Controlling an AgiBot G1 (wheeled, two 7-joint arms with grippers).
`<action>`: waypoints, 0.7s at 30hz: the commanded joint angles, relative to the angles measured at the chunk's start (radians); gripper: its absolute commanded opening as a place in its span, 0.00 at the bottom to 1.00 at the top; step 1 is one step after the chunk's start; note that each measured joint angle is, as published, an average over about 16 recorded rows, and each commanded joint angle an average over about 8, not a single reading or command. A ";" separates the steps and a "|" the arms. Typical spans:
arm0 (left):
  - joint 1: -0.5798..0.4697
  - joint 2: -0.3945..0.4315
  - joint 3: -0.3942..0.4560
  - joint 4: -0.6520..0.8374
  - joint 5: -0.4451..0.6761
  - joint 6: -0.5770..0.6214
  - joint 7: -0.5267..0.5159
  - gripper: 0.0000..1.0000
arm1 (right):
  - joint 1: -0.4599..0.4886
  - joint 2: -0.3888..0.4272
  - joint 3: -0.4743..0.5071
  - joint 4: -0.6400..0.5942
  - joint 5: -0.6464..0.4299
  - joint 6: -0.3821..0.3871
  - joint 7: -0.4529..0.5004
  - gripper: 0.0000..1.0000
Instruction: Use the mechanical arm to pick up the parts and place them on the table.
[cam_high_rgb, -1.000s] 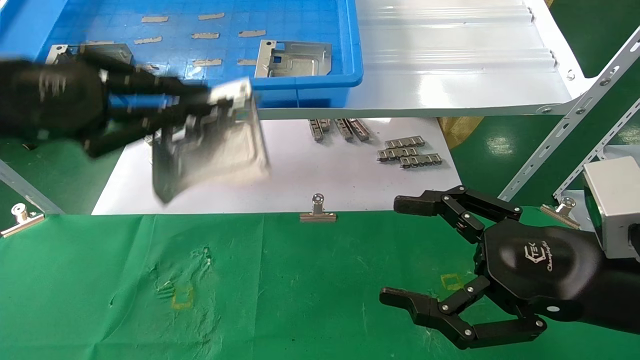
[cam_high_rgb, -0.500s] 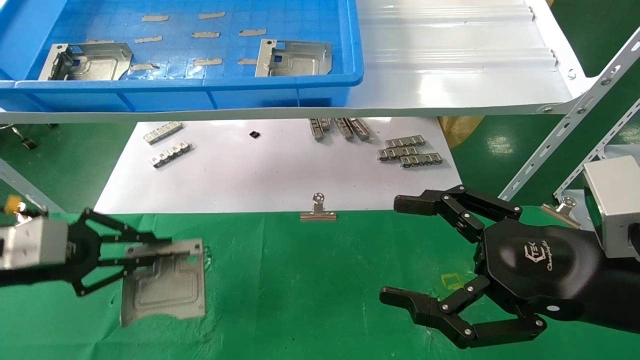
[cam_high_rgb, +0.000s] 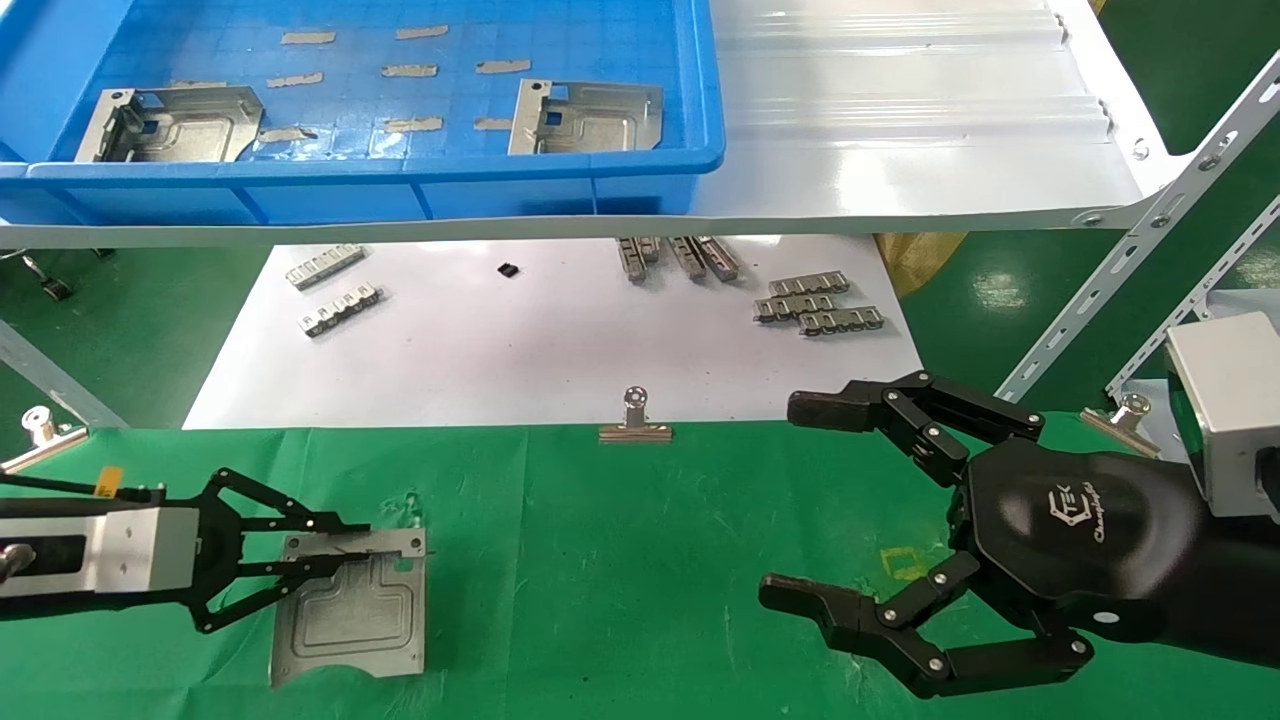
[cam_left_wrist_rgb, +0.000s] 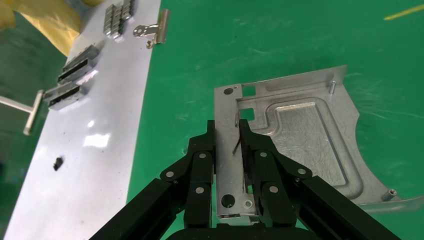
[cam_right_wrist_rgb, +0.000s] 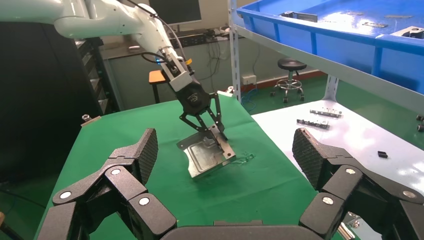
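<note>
At about 8 o'clock of the head view, the left gripper (cam_high_rgb: 340, 548) is low over the table (cam_high_rgb: 640, 560), its thin black fingers (cam_left_wrist_rgb: 252, 165) clamped on the bent edge of a part (cam_high_rgb: 350, 610). This plate is held tilted over the green cloth. At 4 o'clock the right gripper (cam_high_rgb: 800, 500) hangs over the cloth with its fingers wide apart, holding nothing. At 11 and 12 o'clock two more parts (cam_high_rgb: 585, 117) rest inside the blue bin (cam_high_rgb: 560, 180).
</note>
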 joint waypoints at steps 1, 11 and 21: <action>-0.009 0.010 0.008 0.020 0.005 -0.002 0.022 1.00 | 0.000 0.000 0.000 0.000 0.000 0.000 0.000 1.00; -0.062 0.041 0.022 0.110 -0.001 0.008 0.047 1.00 | 0.000 0.000 0.000 0.000 0.000 0.000 0.000 1.00; -0.067 0.024 0.006 0.137 -0.091 0.024 -0.160 1.00 | 0.000 0.000 0.000 0.000 0.000 0.000 0.000 1.00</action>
